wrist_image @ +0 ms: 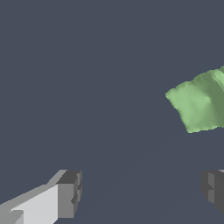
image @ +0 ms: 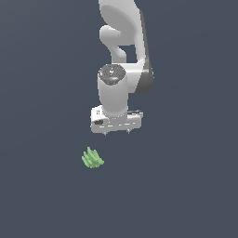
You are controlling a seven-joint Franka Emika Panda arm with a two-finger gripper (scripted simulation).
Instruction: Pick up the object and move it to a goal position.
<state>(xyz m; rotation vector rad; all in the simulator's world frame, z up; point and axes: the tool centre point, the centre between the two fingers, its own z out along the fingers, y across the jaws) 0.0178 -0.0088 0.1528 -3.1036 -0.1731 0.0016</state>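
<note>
Hanging over the dark grey floor (image: pixel 186 195), the white Panda arm (image: pixel 123 56) pointed its gripper (image: pixel 116 132) straight down, w/ the flat white hand block sitting level and only the two short finger tips poking out beneath it in the exterior view. Fingers were spread wide apart, nothing btwn them: in the wrist view one grey pad (wrist_image: pixel 69 194) showed at one side of the pic and the other pad (wrist_image: pixel 214 190) at the far side, w/ bare floor across the whole gap. So the tool was released, holding nothing.

The object (image: pixel 92 158), a small light-green lumpy bunch w/ several ridged finger-like lobes, lay on the floor, apart from the gripper. In the exterior view it sat below the hand and off toward that view's left, not directly under the fingers. No contact w/ either finger. The lobes fanned upward and outward from a narrower base toward the exterior view's right.

In the wrist view the object (wrist_image: pixel 199 103) appeared large, cut off by the pic edge, so only part of it was visible; ridges ran across its surface. It was well outside the line btwn the two pads, closer to the pad on the far side than to the other one.

Whether the gripper tips were near floor height couldn't be told from either view.
</note>
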